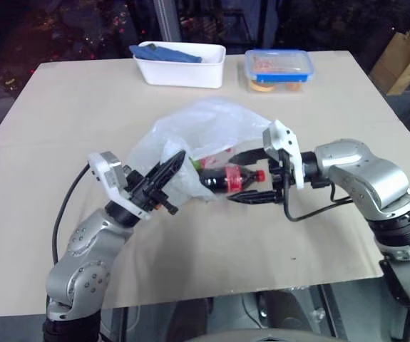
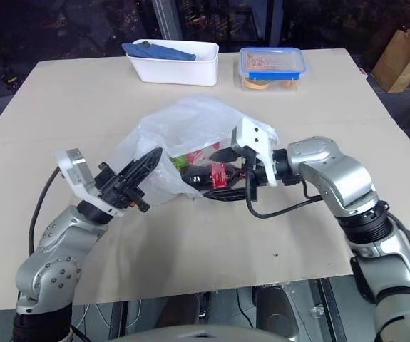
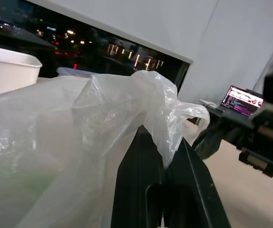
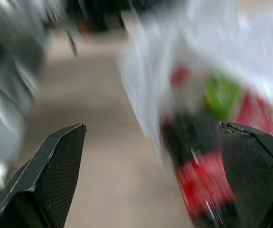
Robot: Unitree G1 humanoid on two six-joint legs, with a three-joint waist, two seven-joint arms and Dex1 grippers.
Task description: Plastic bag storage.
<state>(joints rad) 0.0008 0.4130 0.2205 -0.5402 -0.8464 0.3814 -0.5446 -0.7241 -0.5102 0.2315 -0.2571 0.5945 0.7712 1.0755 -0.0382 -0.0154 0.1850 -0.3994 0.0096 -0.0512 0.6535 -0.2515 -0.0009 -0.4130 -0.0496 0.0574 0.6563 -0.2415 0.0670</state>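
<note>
Left gripper point(image 1: 175, 165) clenches the bag point(image 1: 197, 132); right gripper point(image 1: 251, 176) gapes empty beside the bottle point(image 1: 226, 178). Bottle may roll out, since the mouth sags.

- My left gripper point(image 1: 170, 173) is clamped tight, fingers pressed together on a fold of the plastic bag point(image 3: 122, 104), pointing forward, slightly up and toward my right.
- Left arm bent low at my left side, elbow down, wrist angled inward.
- My right gripper point(image 1: 251, 177) is spread wide, one finger above the other, nothing pinched between them.
- Right arm reaches across, forearm pointing left, wrist turned inward toward the left gripper.
</note>
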